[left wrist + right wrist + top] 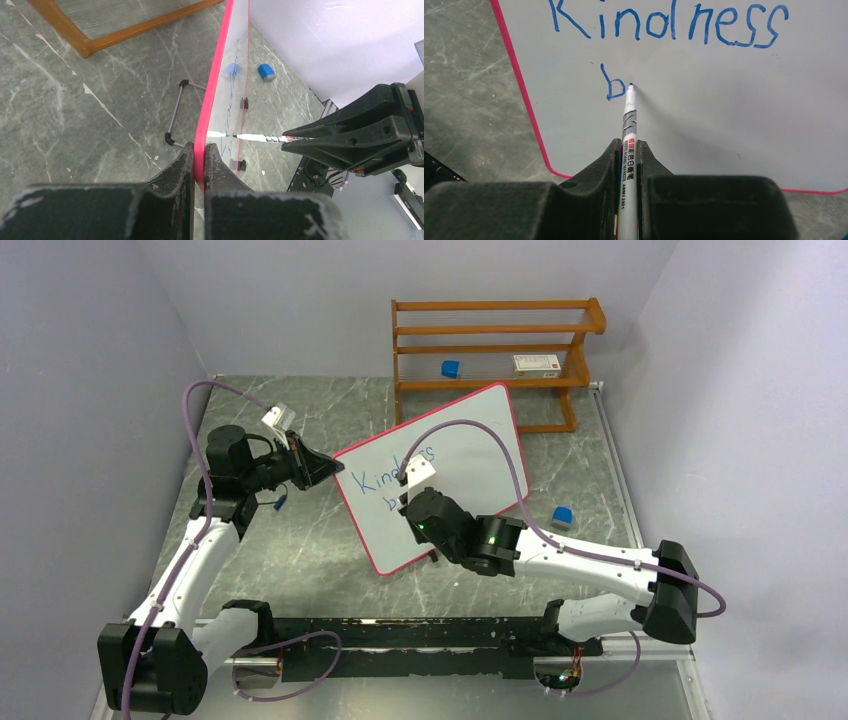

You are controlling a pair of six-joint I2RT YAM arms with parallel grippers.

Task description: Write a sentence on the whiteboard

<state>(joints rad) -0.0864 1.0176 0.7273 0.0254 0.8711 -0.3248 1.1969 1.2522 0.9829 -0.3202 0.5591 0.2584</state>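
Observation:
The whiteboard, white with a red-pink rim, stands tilted in the middle of the table. My left gripper is shut on its left rim. My right gripper is shut on a white marker, whose blue tip is just off the board, right of a blue "b". Above it the blue lettering reads "Kindness". The left wrist view shows the marker just off the board edge-on and the board's small black feet.
A wooden rack stands behind the board with a blue eraser and a white box on it. Another blue eraser lies on the table right of the board. A wire stand lies behind the board.

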